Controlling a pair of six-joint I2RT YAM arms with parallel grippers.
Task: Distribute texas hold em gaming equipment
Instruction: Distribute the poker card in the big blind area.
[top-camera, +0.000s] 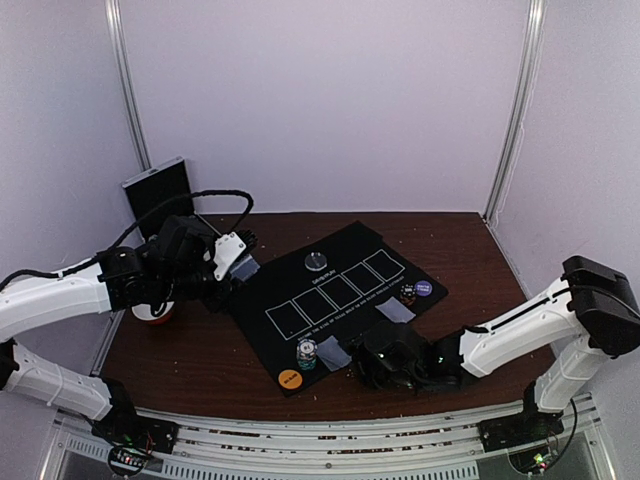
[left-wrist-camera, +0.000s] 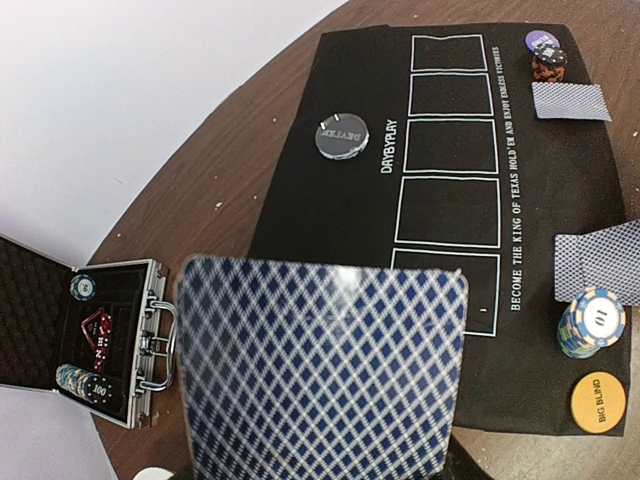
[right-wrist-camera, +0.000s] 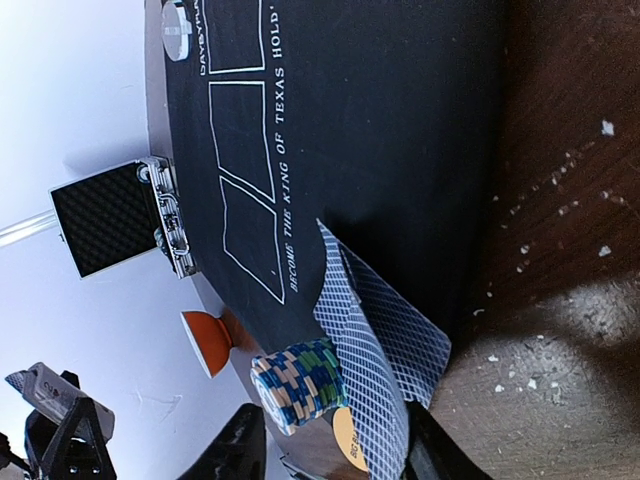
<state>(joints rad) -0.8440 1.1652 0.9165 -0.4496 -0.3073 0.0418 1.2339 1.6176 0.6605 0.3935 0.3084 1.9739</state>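
Between the parted fingers of the right gripper (right-wrist-camera: 332, 432) lie overlapped playing cards (right-wrist-camera: 390, 350); best lift straight clear, sparing the chip stack (right-wrist-camera: 298, 385) alongside.

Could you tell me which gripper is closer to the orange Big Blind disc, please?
Right. The right gripper sits just right of the orange disc, by the near edge of the mat; the left gripper, holding a card, is beyond the mat's far left edge.

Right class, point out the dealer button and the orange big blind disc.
dealer button (left-wrist-camera: 342, 139), left wrist view, middle of its top.
orange big blind disc (left-wrist-camera: 599, 402), left wrist view, middle of its face.
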